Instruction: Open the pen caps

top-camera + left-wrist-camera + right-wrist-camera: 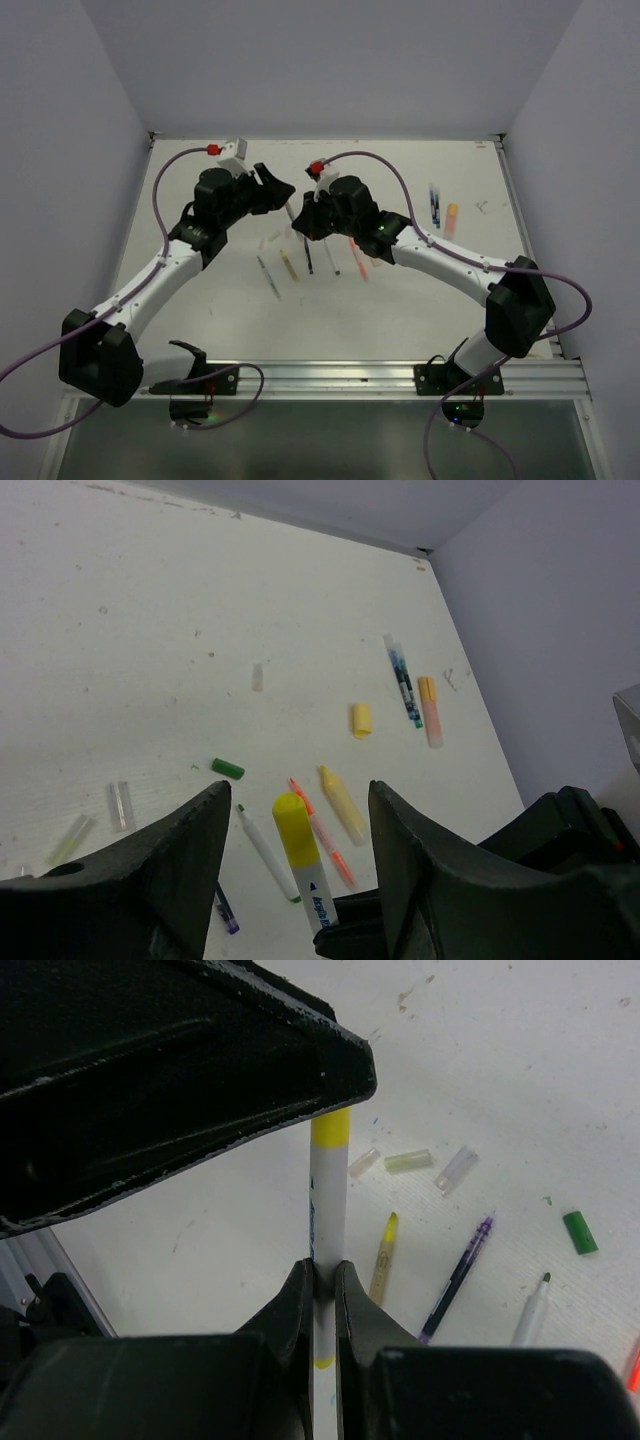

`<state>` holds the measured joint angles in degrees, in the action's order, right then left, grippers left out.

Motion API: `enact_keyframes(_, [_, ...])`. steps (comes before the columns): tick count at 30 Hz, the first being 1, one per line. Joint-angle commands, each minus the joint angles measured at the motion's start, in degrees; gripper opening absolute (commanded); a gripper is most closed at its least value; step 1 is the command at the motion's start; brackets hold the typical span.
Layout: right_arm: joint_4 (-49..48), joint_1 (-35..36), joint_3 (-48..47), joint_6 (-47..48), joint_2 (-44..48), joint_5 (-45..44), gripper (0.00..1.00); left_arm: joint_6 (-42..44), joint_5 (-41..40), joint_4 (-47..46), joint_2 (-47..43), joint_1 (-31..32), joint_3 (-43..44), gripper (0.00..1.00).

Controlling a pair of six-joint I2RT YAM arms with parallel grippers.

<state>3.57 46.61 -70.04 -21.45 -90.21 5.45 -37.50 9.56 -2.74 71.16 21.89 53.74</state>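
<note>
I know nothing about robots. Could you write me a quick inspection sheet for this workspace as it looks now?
Surface: white table, scuffed and ink-speckled.
Job's things: white pen held above the table, its yellow cap on; other pens lie scattered, several uncapped; loose yellow cap and green cap lie on the table.
Clutter: nothing seen.
Grippers: right gripper shut on the pen's barrel; left gripper open, jaws either side of the yellow cap, not touching.
Cables: a purple cable loops off each arm, clear of the pens.
Surroundings: plain pale walls on three sides; metal rail at the near edge.
</note>
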Motion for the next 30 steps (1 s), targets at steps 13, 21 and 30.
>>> enact_keyframes(13, [-4.98, 0.32, -1.06, -0.61, 0.65, -0.27, 0.00, -1.53, 1.42, -2.18, 3.02, 0.26, 1.20, 0.45])
enact_keyframes(21, [-6.38, 0.32, 0.08, -0.96, 0.83, 0.34, 0.00, -2.23, 1.25, -2.79, 2.59, 0.26, 1.20, 0.08])
enact_keyframes(30, [-10.87, 0.24, 2.81, -2.89, 1.01, 1.31, 0.48, -1.71, 2.04, -4.73, 0.74, 0.26, -0.30, 0.00])
